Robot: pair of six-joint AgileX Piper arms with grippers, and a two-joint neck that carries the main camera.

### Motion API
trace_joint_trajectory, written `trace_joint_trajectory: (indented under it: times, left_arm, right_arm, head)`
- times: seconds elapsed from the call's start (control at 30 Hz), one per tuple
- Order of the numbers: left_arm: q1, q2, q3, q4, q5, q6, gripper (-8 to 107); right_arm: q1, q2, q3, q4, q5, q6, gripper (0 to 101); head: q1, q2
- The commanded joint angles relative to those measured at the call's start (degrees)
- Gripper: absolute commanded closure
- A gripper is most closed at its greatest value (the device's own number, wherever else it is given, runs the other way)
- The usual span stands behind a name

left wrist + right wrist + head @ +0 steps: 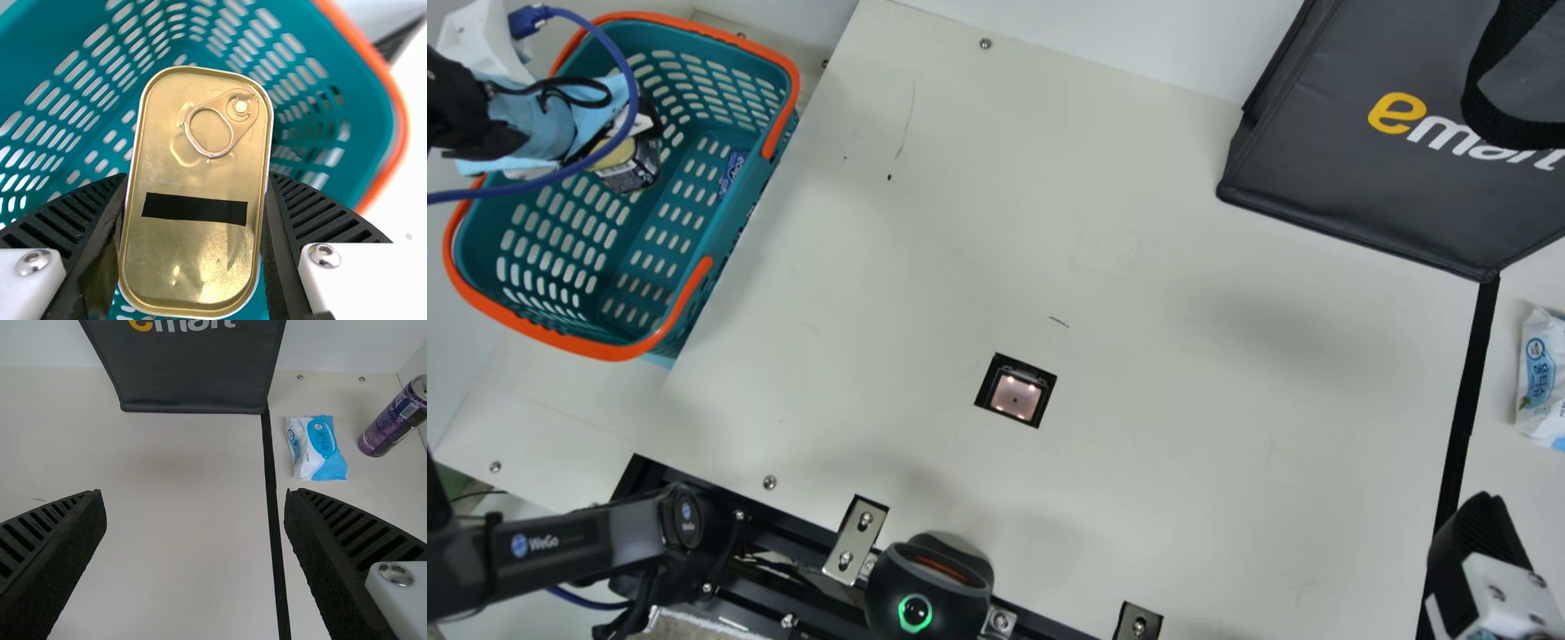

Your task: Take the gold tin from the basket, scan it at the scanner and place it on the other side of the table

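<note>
Gold tin (193, 243) gripped at the basket (596, 348)
Left gripper (197, 177) pinches its sides; best lifted level, clear of the basket, before turning. Right gripper (194, 495) stands open.

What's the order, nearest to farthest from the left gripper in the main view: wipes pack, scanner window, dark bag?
1. Scanner window, mid-table.
2. Dark bag, upper right.
3. Wipes pack, at the right edge.
</note>
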Motion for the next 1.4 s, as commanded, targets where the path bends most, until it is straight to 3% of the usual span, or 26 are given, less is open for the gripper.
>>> trace_joint_trajectory:
  times: [0.0,0.67,1.37]
  left_arm:
    - [-1.6,-1.99,-0.07,-0.18,0.54,0.35,107]
    - [-25.22,-11.64,-1.5,2.54,6.79,-3.68,107]
    - [-51.64,-11.77,-0.67,15.01,6.73,-22.53,107]
  right_arm:
    - [0.0,0.0,0.0,0.0,0.0,0.0,6]
    - [0.0,0.0,0.0,0.0,0.0,0.0,6]
    - [0.0,0.0,0.0,0.0,0.0,0.0,6]
  head:
    - [-1.66,0.23]
    - [-1.66,0.23]
    - [-1.66,0.23]
